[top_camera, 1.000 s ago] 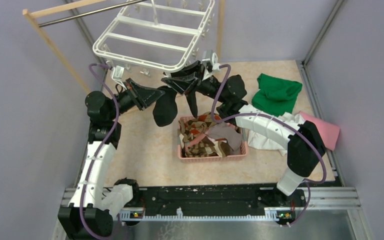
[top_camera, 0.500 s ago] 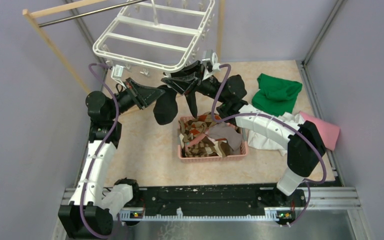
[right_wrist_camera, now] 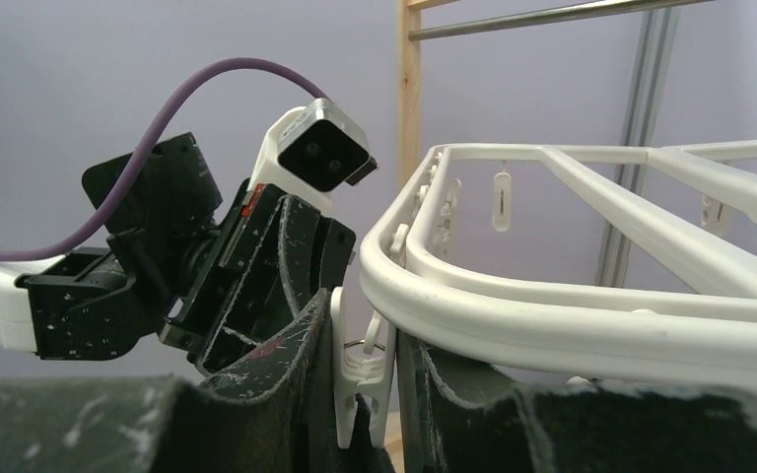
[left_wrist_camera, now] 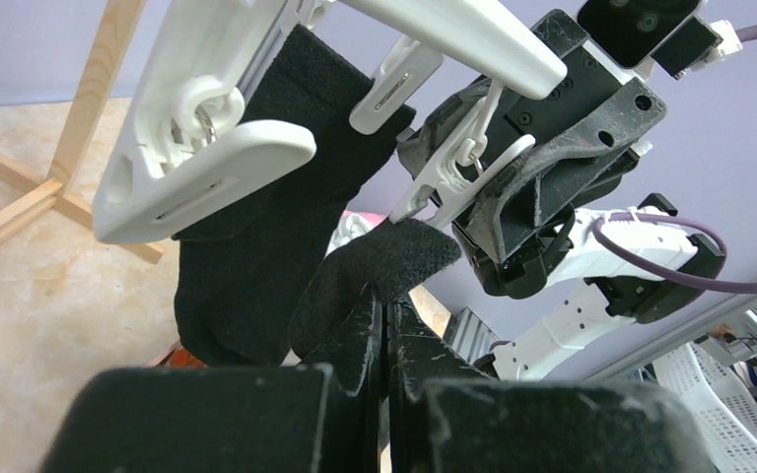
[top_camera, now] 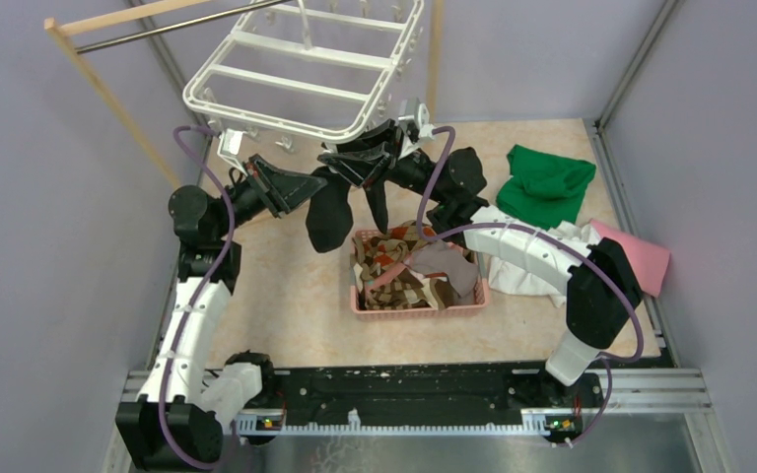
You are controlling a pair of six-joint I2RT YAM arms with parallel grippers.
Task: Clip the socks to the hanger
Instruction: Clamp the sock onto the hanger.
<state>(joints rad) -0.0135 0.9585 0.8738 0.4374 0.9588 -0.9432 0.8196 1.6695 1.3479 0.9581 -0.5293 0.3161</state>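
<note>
L gripper [left_wrist_camera: 384,304] is clenched tight on a fold of a black sock [left_wrist_camera: 379,258]. The fingers are pressed together w/ the fabric bunched just past the tips, and from the top cam the rest of it droops straight down below the gripper. The pinched fold sits right under a white clip [right_wrist_camera: 355,404], close to touching its lower end, but not in it as far as I can see. R gripper [right_wrist_camera: 365,325] has that clip squeezed between its two fingers, one pad on each side, and the clip dangles from the near rounded rim of the hanger [top_camera: 286,84]. The two grippers point at each other, nearly nose to nose under that rim. The hanger itself hangs tilted from the wooden rack [top_camera: 108,94] at the back. A second black sock [left_wrist_camera: 256,246] hangs just beside the first. Its top runs up behind the hanger edge, can't tell which clip has it. Down on the table [top_camera: 286,296], below the grippers, there's a pink basket [top_camera: 419,310] w/ argyle socks [top_camera: 394,261] piled in it. Off to the right are a green cloth [top_camera: 547,182] and a pink cloth [top_camera: 646,258], well apart from the hanger.
</note>
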